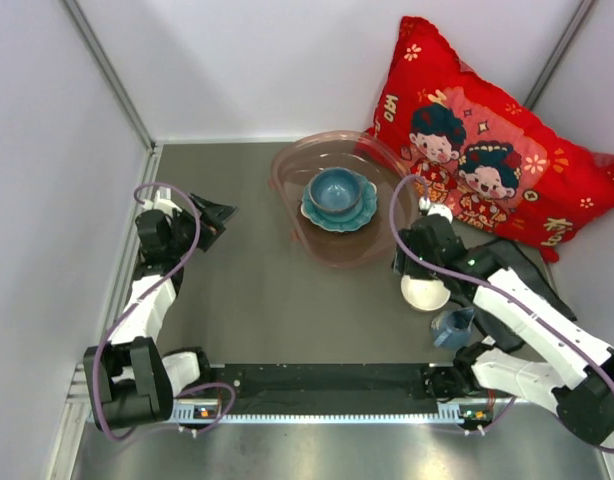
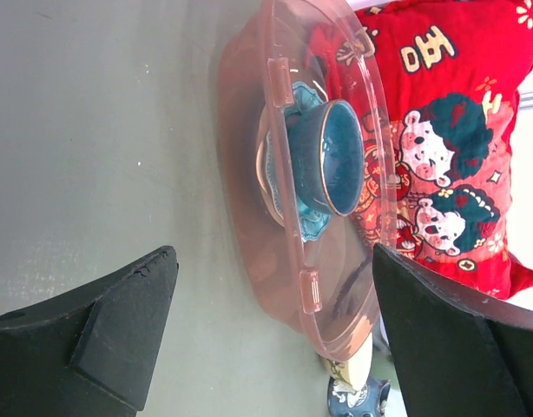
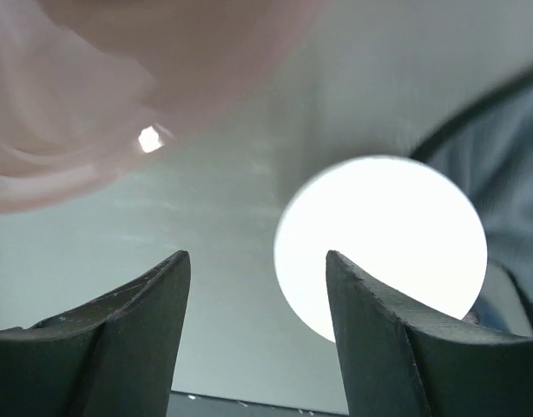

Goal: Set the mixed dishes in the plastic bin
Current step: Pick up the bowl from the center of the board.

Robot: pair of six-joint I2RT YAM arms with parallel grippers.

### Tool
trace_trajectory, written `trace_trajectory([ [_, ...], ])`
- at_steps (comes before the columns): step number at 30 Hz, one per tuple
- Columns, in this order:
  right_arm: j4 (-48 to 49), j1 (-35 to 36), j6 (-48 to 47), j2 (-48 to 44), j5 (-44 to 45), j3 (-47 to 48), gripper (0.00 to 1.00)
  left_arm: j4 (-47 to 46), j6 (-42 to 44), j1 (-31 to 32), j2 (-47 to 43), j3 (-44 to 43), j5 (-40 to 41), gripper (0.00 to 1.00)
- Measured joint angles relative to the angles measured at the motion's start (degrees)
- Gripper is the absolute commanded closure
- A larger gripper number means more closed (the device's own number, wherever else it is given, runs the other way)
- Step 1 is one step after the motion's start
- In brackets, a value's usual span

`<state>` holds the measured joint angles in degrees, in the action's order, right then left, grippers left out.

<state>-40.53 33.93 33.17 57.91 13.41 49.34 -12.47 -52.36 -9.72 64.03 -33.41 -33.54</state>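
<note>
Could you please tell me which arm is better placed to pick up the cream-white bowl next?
The right arm. Its open right gripper hovers directly over the cream-white bowl, which lies beside the plastic bin. The left gripper, also open, sits across the table on the bin's far side.

Bin is showing translucent pink; plate is looking teal, bowl deep blue, 2nd bowl cream-white, mug blue. Pillow is showing red w/ cartoon-figure print. Surface is looking grey.
</note>
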Motion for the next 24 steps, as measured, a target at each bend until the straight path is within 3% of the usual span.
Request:
trace_trajectory([
  [17, 4.8, 0.1, 3.6, 6.8, -0.3, -9.2, 0.38, -1.0, 0.0, 0.0, 1.4, 0.0, -0.1, 0.03],
  [24, 7.2, 0.1, 4.4, 10.3, -0.7, -10.7, 0.49, -1.2, 0.0, 0.0, 1.9, 0.0, -0.1, 0.03],
])
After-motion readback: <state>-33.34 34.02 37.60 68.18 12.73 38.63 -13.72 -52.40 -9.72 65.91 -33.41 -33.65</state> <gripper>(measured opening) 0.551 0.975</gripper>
